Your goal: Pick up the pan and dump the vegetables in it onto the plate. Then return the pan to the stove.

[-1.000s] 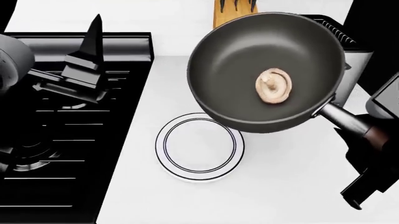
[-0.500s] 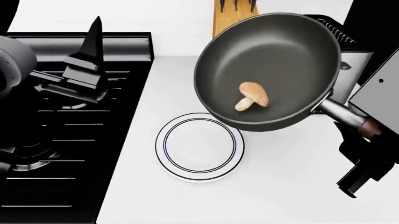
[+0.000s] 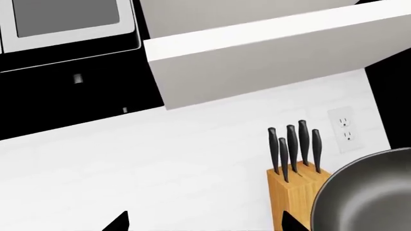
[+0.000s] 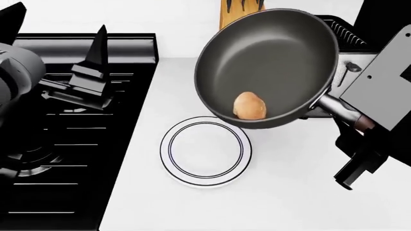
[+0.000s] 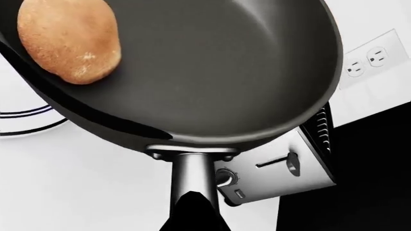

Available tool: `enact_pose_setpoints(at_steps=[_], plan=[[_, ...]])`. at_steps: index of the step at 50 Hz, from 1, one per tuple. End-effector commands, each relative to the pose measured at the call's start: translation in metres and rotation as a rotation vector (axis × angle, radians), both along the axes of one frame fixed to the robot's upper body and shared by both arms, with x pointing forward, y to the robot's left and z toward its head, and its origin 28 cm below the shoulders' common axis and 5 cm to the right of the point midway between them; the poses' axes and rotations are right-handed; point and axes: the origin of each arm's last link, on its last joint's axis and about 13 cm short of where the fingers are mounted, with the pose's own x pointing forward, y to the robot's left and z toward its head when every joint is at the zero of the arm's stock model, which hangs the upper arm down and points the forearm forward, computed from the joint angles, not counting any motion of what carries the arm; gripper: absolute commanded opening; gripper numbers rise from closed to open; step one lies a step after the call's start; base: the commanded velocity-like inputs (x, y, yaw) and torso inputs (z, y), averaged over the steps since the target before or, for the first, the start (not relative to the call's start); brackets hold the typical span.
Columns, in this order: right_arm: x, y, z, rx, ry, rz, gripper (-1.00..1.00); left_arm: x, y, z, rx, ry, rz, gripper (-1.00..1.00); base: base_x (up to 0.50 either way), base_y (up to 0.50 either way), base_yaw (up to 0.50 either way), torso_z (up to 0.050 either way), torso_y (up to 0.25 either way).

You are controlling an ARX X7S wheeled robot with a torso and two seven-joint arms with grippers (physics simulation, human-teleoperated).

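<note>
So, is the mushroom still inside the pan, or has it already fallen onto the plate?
Still inside. The mushroom lies against the low rim of the tilted pan, and the plate below holds nothing.

the pan (image 4: 270, 62) hides most of the toaster (image 4: 350, 53). the knife block (image 4: 236, 12) is cut off by the head view's top edge.

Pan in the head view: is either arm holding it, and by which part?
Yes: the right gripper holds the pan by its handle's wooden end. The left gripper, over the stove, holds nothing.
</note>
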Motion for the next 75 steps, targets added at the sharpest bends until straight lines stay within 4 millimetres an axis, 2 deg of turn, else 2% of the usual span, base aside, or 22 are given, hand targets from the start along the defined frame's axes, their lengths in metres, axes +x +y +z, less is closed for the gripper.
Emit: enact_pose_setpoints(at_steps=[1,19,35,46,66,75], plan=[[0.007,0.005,0.013,-0.02,-0.111,0.007,-1.0,0.002,0.002,-0.004,-0.005,0.007,0.003,1.0,0.0,0.0,0.0,0.0,0.0],[-0.002,0.005,0.018,-0.081,-0.155,0.01,-1.0,-0.002,0.002,-0.002,-0.028,-0.001,-0.007,1.0,0.0,0.0,0.0,0.001,0.001],[0.007,0.011,0.019,-0.196,-0.186,0.01,-1.0,-0.001,0.002,-0.006,-0.023,0.006,0.0,1.0,0.0,0.0,0.0,0.0,0.001],[0.005,0.014,0.023,-0.245,-0.208,0.005,-1.0,0.0,0.004,-0.007,-0.026,0.006,0.002,1.0,0.0,0.0,0.0,0.0,0.001],[0.017,0.021,0.026,-0.312,-0.262,0.004,-1.0,0.001,0.005,-0.01,-0.03,0.013,0.002,1.0,0.0,0.0,0.0,0.001,0.001],[0.023,0.026,0.02,-0.325,-0.265,0.015,-1.0,0.001,0.007,-0.013,-0.034,0.016,0.005,1.0,0.0,0.0,0.0,0.0,0.0]])
